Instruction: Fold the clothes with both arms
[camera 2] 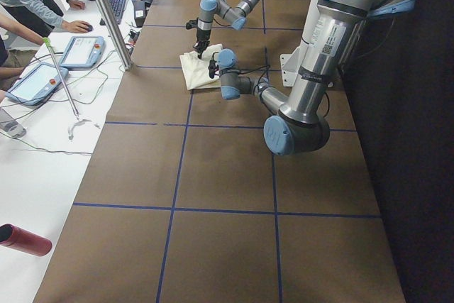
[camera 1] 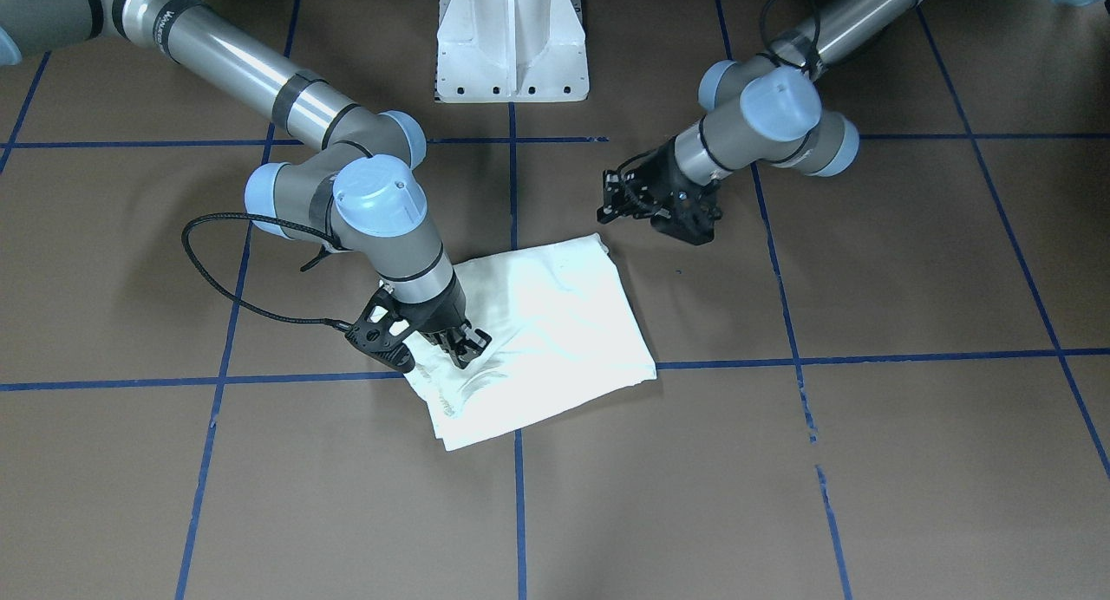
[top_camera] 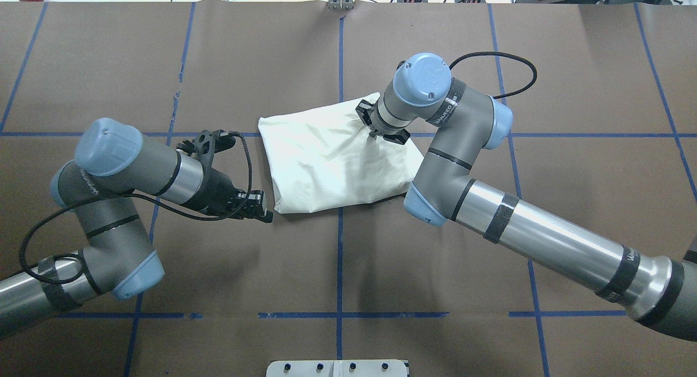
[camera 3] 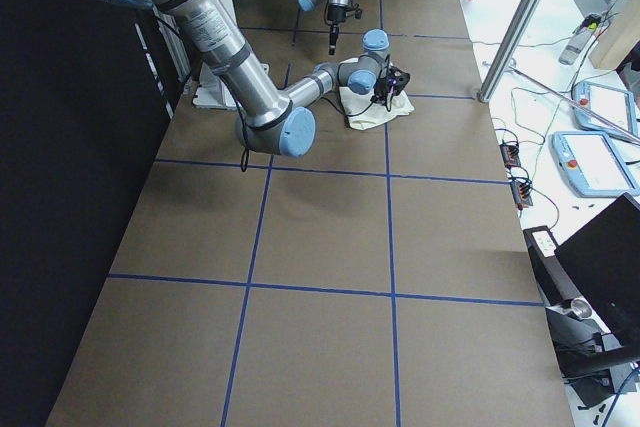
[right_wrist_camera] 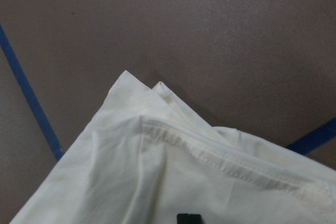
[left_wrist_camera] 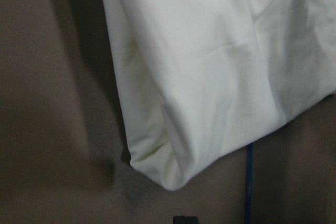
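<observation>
One folded shirt (top_camera: 332,164), soft, light and limp.
Right gripper (camera 1: 455,344) pinches its corner; left gripper (camera 1: 626,199) hangs shut beside it; grasp layered edges.

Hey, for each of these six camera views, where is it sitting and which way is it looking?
Front view: across the table, facing the robot; both arms, shirt.
Overhead: behind the robot, looking down; right claw on the shirt, left claw beside it.
Left side: table's end; left arm near.
Right side: opposite end; right arm near.
Left wrist: shirt's folded corner.
Right wrist: shirt's hemmed corner.
Shared: every view shows the shirt.
</observation>
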Robot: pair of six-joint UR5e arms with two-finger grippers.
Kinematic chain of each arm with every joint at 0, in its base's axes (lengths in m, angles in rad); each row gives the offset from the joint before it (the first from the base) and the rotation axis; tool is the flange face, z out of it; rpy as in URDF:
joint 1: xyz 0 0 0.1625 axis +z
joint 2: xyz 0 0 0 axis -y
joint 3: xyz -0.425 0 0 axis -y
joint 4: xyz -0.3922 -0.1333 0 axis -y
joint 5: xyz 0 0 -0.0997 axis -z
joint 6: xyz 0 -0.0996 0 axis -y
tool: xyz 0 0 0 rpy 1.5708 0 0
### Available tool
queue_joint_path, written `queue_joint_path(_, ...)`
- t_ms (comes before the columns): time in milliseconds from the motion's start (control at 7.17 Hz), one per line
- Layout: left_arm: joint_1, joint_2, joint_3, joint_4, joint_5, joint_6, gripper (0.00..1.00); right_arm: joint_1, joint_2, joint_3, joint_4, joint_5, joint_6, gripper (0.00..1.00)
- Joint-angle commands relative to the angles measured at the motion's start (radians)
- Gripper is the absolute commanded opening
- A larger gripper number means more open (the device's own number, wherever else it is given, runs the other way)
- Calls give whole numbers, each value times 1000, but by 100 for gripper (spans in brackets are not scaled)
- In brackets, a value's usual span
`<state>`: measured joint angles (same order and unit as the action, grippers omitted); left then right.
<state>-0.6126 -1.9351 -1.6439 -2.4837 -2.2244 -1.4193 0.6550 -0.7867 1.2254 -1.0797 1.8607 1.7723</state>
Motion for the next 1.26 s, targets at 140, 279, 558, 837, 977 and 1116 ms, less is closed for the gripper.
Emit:
queue_joint_path(140,-24,-127,88,9,112,-98,0,9,1,-7,1,2,-2,0)
queue_joint_path(279,-18,-146,131,8,133,-96,0,9,1,-9,3,2,-4,0)
queue_joint_path(558,14,-139,177,6,169,-89,0,12,1,-9,3,2,-7,0)
queue_joint_path(837,19,-128,217,6,170,-84,0,18,0,-14,3,3,-8,0)
queue_joint_path(977,19,-117,219,6,169,-83,0,21,0,-15,3,3,-10,0)
queue_joint_path(1116,11,-113,217,8,167,-52,0,26,1,-15,3,3,-17,0)
